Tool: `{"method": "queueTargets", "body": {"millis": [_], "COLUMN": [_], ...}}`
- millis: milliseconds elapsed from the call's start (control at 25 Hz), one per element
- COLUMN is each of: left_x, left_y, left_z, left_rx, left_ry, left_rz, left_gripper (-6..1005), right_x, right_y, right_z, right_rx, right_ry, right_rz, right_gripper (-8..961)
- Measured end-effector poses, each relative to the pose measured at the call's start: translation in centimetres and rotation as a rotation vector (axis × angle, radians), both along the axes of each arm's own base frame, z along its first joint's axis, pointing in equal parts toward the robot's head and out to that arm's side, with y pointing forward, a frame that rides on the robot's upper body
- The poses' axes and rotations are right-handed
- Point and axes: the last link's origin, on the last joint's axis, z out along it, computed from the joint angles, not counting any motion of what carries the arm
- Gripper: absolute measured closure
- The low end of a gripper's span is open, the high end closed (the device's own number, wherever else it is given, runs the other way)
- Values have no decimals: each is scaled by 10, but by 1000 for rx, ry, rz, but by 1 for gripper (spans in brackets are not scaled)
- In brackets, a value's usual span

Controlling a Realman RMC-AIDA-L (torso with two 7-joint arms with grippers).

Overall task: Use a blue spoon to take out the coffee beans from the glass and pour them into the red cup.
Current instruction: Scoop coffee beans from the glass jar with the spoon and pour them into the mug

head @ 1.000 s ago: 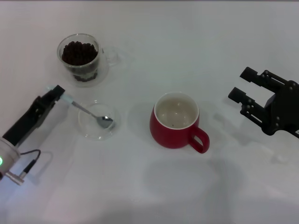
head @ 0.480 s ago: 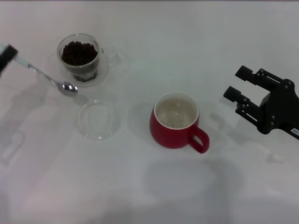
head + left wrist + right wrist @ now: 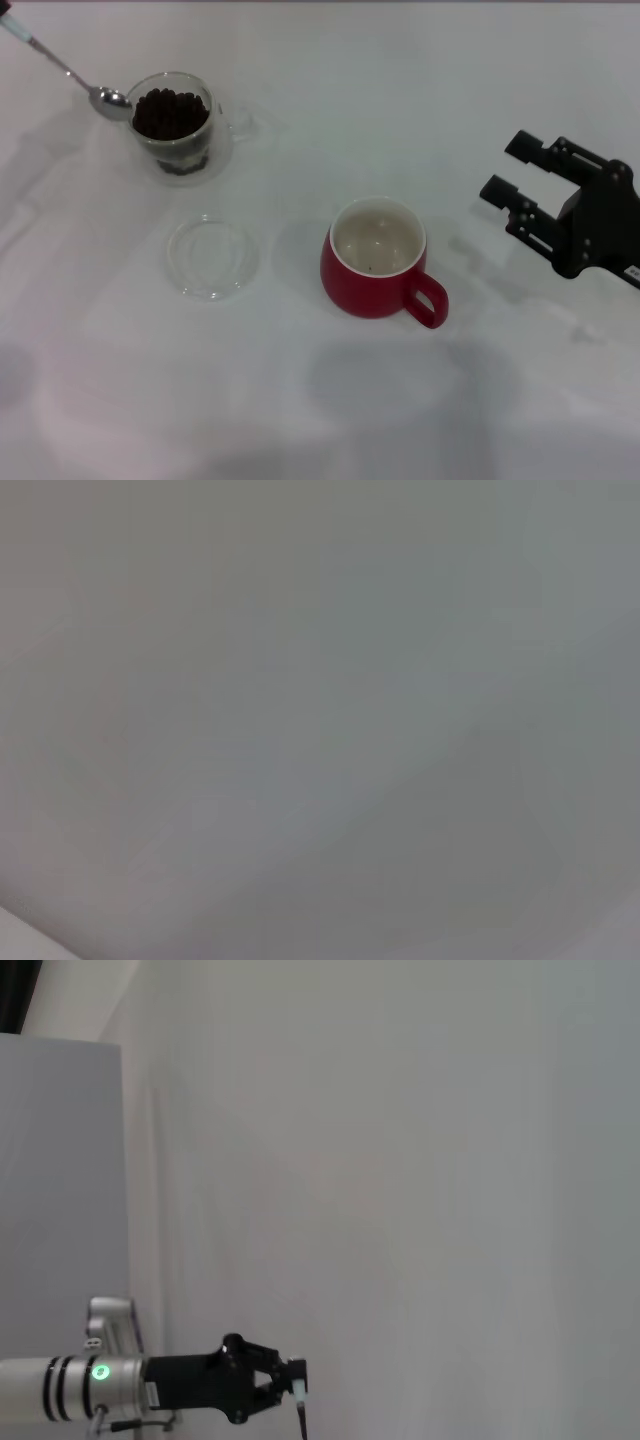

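Note:
The blue spoon (image 3: 70, 72) hangs tilted at the far left, its empty metal bowl just outside the left rim of the glass (image 3: 178, 128). The glass holds a heap of coffee beans (image 3: 168, 112). My left gripper (image 3: 4, 7) shows only at the top left corner of the head view. In the right wrist view, the left gripper (image 3: 297, 1384) is shut on the spoon's pale handle. The red cup (image 3: 378, 260) stands mid-table, its handle toward the front right, with a cream inside that looks nearly empty. My right gripper (image 3: 508, 168) is open and empty, to the right of the cup.
A flat round clear glass dish (image 3: 212, 258) lies in front of the glass, left of the red cup. The white table (image 3: 330, 400) stretches around them. The left wrist view shows only a blank grey surface.
My left gripper lifted the spoon out of the glass dish and carried it back and left, up to the glass's left rim. My right gripper shifted only slightly.

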Motion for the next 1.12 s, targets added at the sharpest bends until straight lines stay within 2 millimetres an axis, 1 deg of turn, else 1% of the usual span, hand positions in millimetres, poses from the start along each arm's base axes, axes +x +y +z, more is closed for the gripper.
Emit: {"method": "queueTargets", "body": {"millis": [120, 280, 400, 520, 680, 840, 1000, 1120], "left_x": [7, 15, 19, 23, 24, 28, 29, 28], "left_y": [17, 36, 48, 56, 61, 63, 61, 60], "left_z": [-1, -9, -16, -22, -31, -44, -59, -64], "left_rx": [-34, -78, -95, -112, -132, -170, -207, -218], "left_ry": [35, 101, 153, 198, 233, 268, 304, 307], "left_rz": [16, 44, 67, 79, 99, 102, 108, 118], "left_gripper": [874, 874, 874, 874, 874, 875, 875, 874], "right_x": [0, 0, 2, 5, 7, 10, 11, 12], "right_y": [1, -1, -4, -6, -6, -6, -7, -6], "right_z": [3, 8, 13, 17, 18, 19, 21, 23], "right_rx": [13, 36, 54, 72, 85, 97, 104, 112], "right_ry": [8, 26, 32, 36, 36, 31, 34, 34], "right_rz": [3, 7, 1, -8, -25, -44, -50, -53], "right_gripper": [407, 407, 407, 407, 407, 407, 407, 407]}}
